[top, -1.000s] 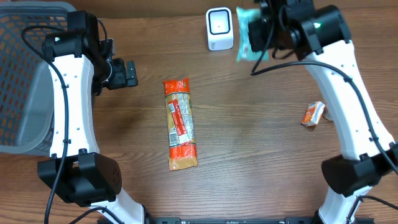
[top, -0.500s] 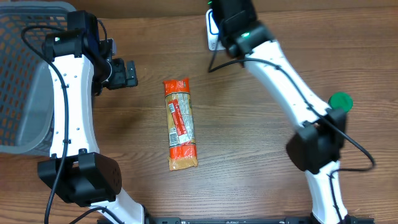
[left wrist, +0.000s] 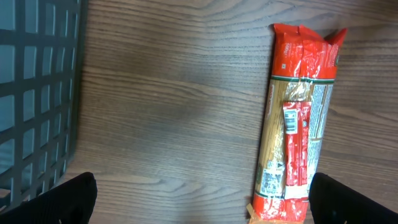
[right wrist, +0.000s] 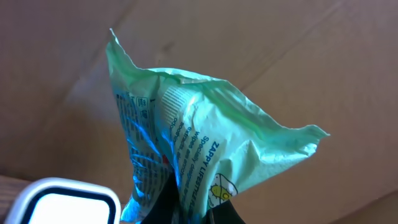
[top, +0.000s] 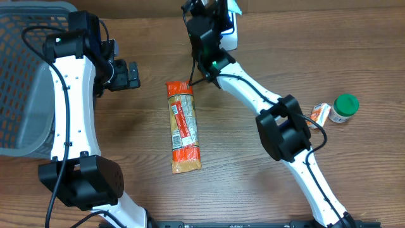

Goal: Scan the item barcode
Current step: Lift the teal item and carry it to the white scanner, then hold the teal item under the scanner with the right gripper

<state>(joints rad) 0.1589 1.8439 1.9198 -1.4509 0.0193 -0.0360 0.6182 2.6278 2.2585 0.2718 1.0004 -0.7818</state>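
In the right wrist view a crumpled light-green plastic packet with printed text stands up from my right gripper, which is shut on its lower edge. A bluish glow lies on the packet's left side. The white scanner with its bright window is just below and to the left of the packet. From overhead, my right gripper is at the table's far edge over the scanner, and only a pale corner of the packet shows. My left gripper hangs open and empty.
A long orange pasta packet lies mid-table, to the right of my left gripper. A grey mesh basket stands at the far left. A green-capped bottle and a small orange sachet lie at the right.
My right arm has swung left along the table's far edge, carrying the green packet from right of the scanner to over it. The green-capped bottle now shows. The left arm is still.
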